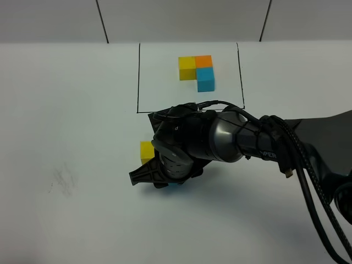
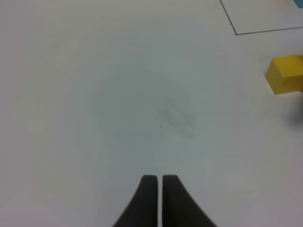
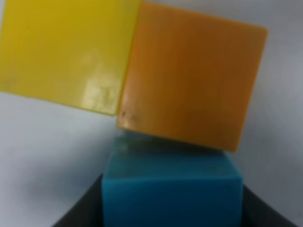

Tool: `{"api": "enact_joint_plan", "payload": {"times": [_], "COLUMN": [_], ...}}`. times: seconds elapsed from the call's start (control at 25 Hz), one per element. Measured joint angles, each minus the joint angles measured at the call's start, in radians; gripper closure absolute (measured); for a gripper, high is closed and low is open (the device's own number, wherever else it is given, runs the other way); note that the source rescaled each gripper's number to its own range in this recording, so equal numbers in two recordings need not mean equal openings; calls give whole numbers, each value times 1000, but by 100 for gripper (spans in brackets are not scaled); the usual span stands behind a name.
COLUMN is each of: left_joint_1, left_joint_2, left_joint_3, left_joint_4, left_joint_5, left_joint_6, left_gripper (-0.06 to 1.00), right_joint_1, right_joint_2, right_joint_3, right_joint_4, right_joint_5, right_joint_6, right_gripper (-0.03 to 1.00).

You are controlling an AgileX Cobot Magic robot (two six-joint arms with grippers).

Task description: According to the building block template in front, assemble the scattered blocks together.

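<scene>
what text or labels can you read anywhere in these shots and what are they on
"PER": pale letters on the right arm's wrist, the tail of a longer word that the cables hide.
A small pale mark on the housing above the right gripper: too small to read.
The cubes, table and drawn frame carry no text.

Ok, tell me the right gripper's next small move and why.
Probably nudge the blue cube the last bit up against the orange cube, then open. The right gripper has it between its fingers just under the orange one, which already sits beside the yellow cube, matching the L-shaped template.
</scene>
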Motion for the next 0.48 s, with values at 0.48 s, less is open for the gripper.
{"api": "enact_joint_plan", "payload": {"times": [0.48], "left_joint_1": [0], "left_joint_2": [0], "left_joint_3": [0], "left_joint_4": [0], "left_joint_5": [0], "left_joint_6": [0], "left_gripper": [94], "right_joint_1": [0], "right_joint_2": [53], "right_joint_3": [-86], "right_joint_4": [0], "right_joint_5": [67], "right_joint_6": [-39], "right_gripper": [48]}}
